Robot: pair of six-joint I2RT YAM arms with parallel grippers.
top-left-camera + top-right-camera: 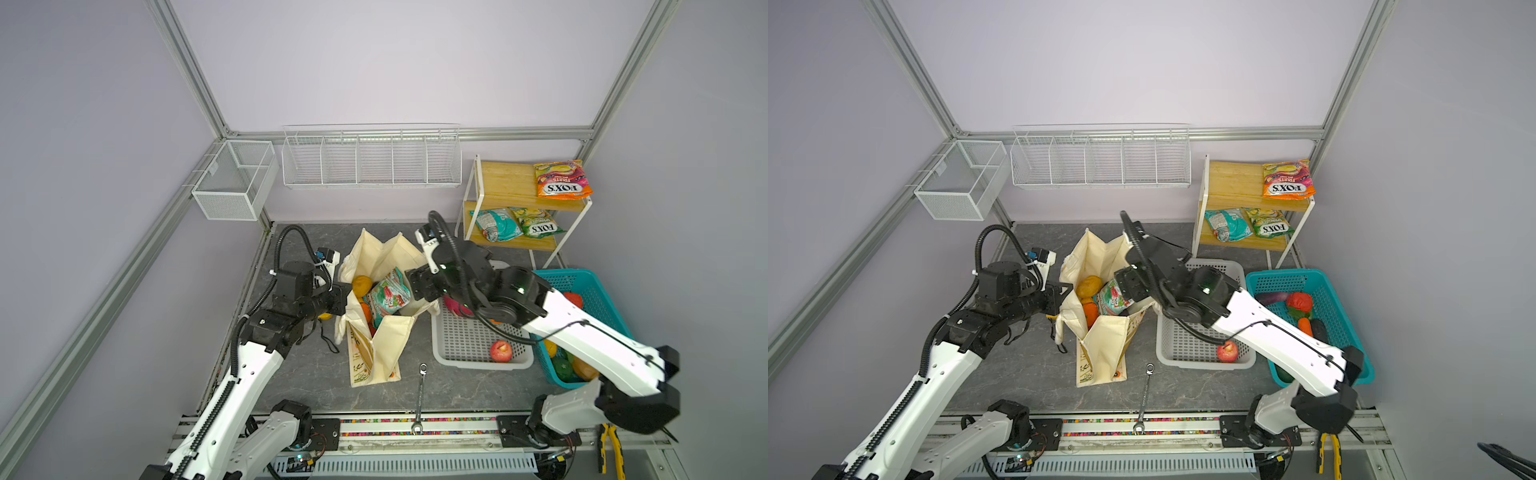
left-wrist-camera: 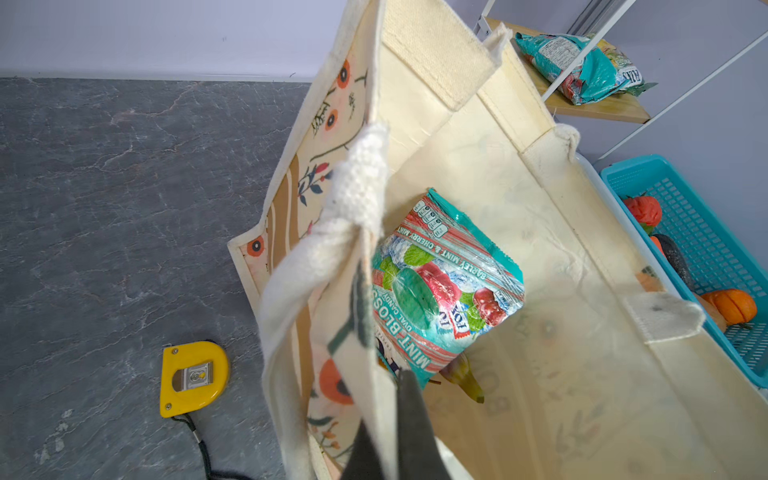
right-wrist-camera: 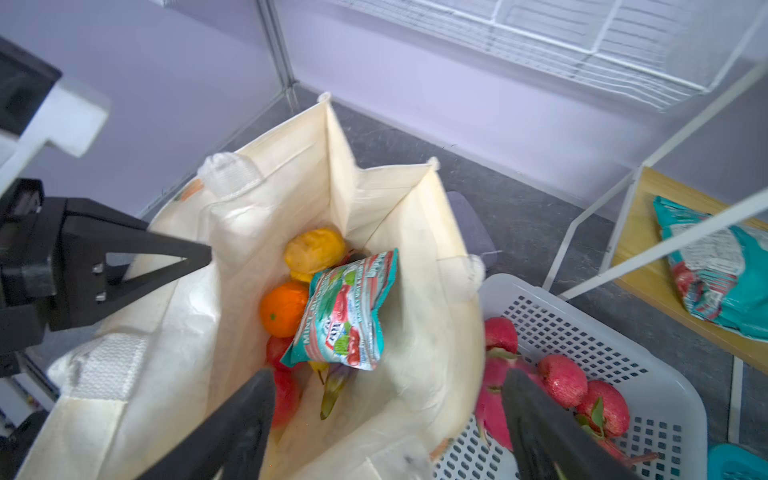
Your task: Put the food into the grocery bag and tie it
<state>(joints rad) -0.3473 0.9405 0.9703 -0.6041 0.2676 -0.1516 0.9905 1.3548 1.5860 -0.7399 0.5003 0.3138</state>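
Clamping the cream canvas grocery bag (image 3: 374,199) in our left gripper (image 3: 200,254), right gripper (image 3: 388,376) spread empty, we judged packing half done, untied.

light: bright, even | shadows: soft | glare: teal packet (image 2: 444,286) sheen | blur: right wrist view, foreground unfocused | edges: both top views bowed

You count one bag (image 1: 386,345). Two plastic baskets: grey basket (image 1: 465,345), teal basket (image 1: 598,286). Four snack packets: mint packet (image 1: 388,293) in the bag; orange packet (image 1: 562,179), teal packet (image 1: 496,224), green packet (image 1: 536,222) on the one shelf (image 1: 505,183). One wrench (image 1: 420,395), one tape measure (image 2: 193,376).
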